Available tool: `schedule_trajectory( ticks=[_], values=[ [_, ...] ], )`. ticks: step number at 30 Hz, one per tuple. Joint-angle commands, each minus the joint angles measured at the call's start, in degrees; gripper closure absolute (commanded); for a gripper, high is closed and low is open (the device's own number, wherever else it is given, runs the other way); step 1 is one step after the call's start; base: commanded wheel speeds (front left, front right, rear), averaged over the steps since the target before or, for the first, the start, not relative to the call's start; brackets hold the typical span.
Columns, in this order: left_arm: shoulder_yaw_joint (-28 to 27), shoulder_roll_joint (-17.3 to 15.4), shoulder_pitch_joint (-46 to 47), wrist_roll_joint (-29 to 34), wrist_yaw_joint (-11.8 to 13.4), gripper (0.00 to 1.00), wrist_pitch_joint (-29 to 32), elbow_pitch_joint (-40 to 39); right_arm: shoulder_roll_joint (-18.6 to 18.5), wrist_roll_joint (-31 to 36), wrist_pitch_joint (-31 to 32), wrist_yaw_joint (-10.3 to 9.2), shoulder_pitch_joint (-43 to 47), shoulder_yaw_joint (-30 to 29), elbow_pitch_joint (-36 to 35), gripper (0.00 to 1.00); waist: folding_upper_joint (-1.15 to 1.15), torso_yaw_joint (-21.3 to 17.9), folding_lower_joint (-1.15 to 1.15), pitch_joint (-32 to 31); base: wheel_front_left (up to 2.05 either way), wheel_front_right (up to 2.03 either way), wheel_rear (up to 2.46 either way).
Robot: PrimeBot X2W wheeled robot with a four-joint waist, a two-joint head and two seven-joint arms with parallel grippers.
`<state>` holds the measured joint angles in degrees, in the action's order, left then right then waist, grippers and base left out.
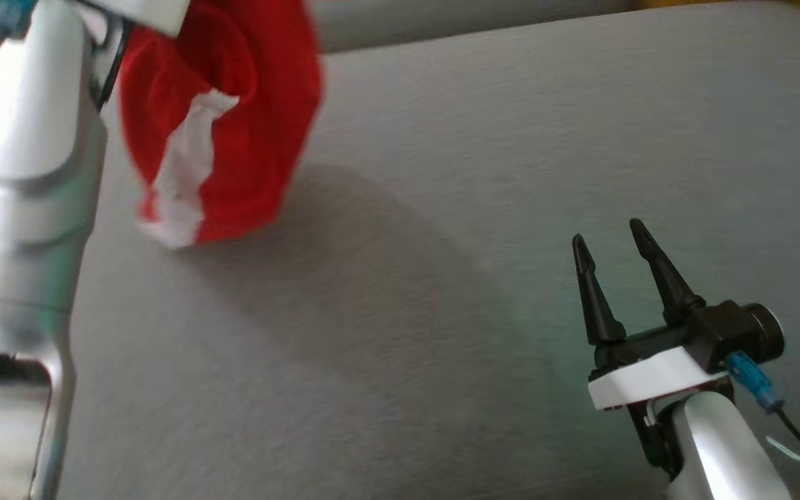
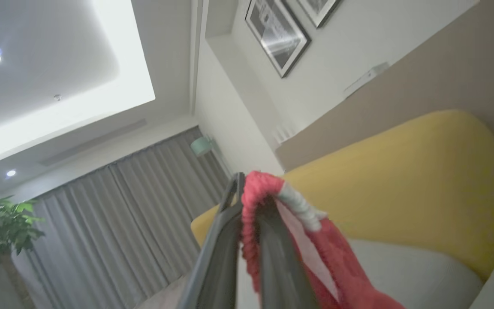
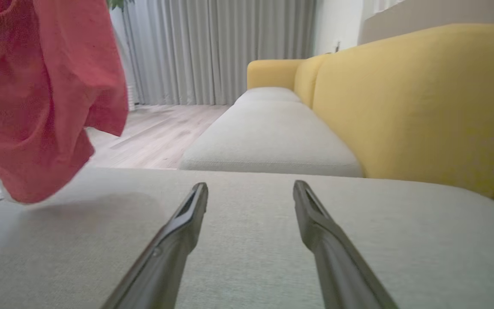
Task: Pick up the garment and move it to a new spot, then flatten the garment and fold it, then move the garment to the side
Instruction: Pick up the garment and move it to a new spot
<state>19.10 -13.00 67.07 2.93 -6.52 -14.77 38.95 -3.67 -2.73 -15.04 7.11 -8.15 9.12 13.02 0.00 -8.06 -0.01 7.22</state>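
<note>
A red garment with white trim [image 1: 233,118] hangs in the air above the grey cushion [image 1: 442,208], off the surface, at the upper left of the head view. My left gripper [image 2: 247,189] is shut on the garment's [image 2: 332,262] edge, its fingers pointing up toward the wall and ceiling. In the right wrist view the garment [image 3: 45,94] dangles at the upper left. My right gripper [image 1: 612,232] is open low over the cushion at the lower right, nothing between its fingers [image 3: 187,214], well apart from the cloth.
A yellow sofa back [image 3: 414,98] runs along the far right, with grey seat cushions [image 3: 268,137] beyond. Wooden floor [image 3: 152,133] and grey curtains [image 3: 212,47] lie past the cushion's far edge. My left forearm [image 1: 18,208] rises at the head view's left.
</note>
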Motion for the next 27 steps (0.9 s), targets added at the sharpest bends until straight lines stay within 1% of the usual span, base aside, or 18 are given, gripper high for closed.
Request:
schedule_trajectory(
  ticks=[1, 4, 5, 6, 8, 9, 12, 17, 18, 19, 20, 21, 24, 27],
  values=[
    [-0.5, -0.8, 4.9, 0.1, 0.6, 1.00, -0.2, -1.5, 0.7, -0.6, 0.0, 0.37, -0.4, 1.3, -2.4, 0.00, 0.00, -11.1, 0.01, -7.5, 0.00, 0.00, 0.00],
    [-0.3, 0.9, 6.8, -0.4, 1.3, 1.00, 0.0, 0.6, 0.8, -1.5, 0.0, 0.37, 0.1, 1.8, -3.1, 0.00, 0.00, -14.5, 0.01, -7.7, 0.00, 0.00, 0.00],
    [-0.3, 0.9, 6.8, -0.4, 1.3, 1.00, 0.0, 0.6, 0.8, -1.5, 0.0, 0.37, 0.1, 1.8, -3.1, 0.00, 0.00, -14.5, 0.01, -7.7, 0.00, 0.00, 0.00],
    [-0.4, 1.8, 7.2, -0.9, 1.8, 1.00, 0.3, 3.0, 0.8, -2.4, 0.0, 0.37, 0.2, 2.0, -3.4, 0.00, 0.00, -16.1, 0.01, -7.3, 0.00, 0.00, 0.00],
    [-0.6, 2.6, 6.6, -1.7, 2.1, 1.00, 0.9, 6.0, 0.8, -3.3, 0.0, 0.37, 0.2, 2.3, -3.8, 0.00, 0.00, -17.2, 0.01, -6.5, 0.00, 0.00, 0.00],
    [-0.6, 2.6, 6.6, -1.7, 2.1, 1.00, 0.9, 6.0, 0.8, -3.3, 0.0, 0.37, 0.2, 2.3, -3.8, 0.00, 0.00, -17.2, 0.01, -6.5, 0.00, 0.00, 0.00],
    [-1.5, 3.5, 3.7, -3.8, 2.1, 1.00, 2.3, 11.6, 0.8, -4.2, 0.0, 0.37, -0.1, 2.6, -4.3, 0.00, 0.00, -18.0, 0.01, -5.1, 0.00, 0.00, 0.00],
    [-2.7, 4.1, -4.2, -7.1, 1.4, 1.00, 2.6, 20.4, 0.8, -5.4, 0.0, 0.37, -0.6, 3.2, -4.8, 0.00, 0.00, -17.4, 0.01, -2.1, 0.00, 0.00, 0.00],
    [-3.9, 4.4, -6.0, -8.7, 1.3, 1.00, 2.4, 22.0, 0.8, -5.3, 0.0, 0.37, -0.8, 3.5, -4.7, 0.00, 0.00, -17.1, 0.01, -1.6, 0.00, 0.00, 0.00],
    [-5.6, 4.9, -7.8, -10.8, 1.3, 0.86, 2.1, 23.4, 0.8, -5.2, 0.0, 0.37, -1.0, 3.8, -4.6, 0.00, 0.00, -16.8, 0.01, -1.2, 0.00, 0.00, 0.00],
    [-6.6, 5.1, -9.6, -12.0, 1.3, 0.11, 1.6, 24.5, 0.8, -5.2, 0.0, 0.37, -1.0, 4.1, -4.5, 0.00, 0.00, -16.4, 0.01, -0.9, 0.00, 0.00, 0.00],
    [-7.1, 5.1, -11.4, -12.9, 1.1, 0.00, 1.0, 24.9, 0.8, -5.1, 0.0, 0.37, -1.1, 4.3, -4.4, 0.00, 0.00, -16.0, 0.01, -0.6, 0.00, 0.00, 0.00],
    [-8.1, 5.2, -17.3, -14.2, 1.0, 0.00, 0.0, 24.3, 0.8, -4.6, 0.0, 0.37, -0.7, 4.3, -3.8, 0.00, 0.00, -13.9, 0.01, -0.9, 0.00, 0.00, 0.00],
    [-9.6, 5.8, -24.8, -15.0, 2.5, 0.00, -0.2, 18.2, 0.8, -3.7, 0.0, 0.37, 0.3, 3.1, -3.1, 0.00, 0.00, -10.6, 0.01, -2.3, 0.00, 0.00, 0.00]
  ],
)
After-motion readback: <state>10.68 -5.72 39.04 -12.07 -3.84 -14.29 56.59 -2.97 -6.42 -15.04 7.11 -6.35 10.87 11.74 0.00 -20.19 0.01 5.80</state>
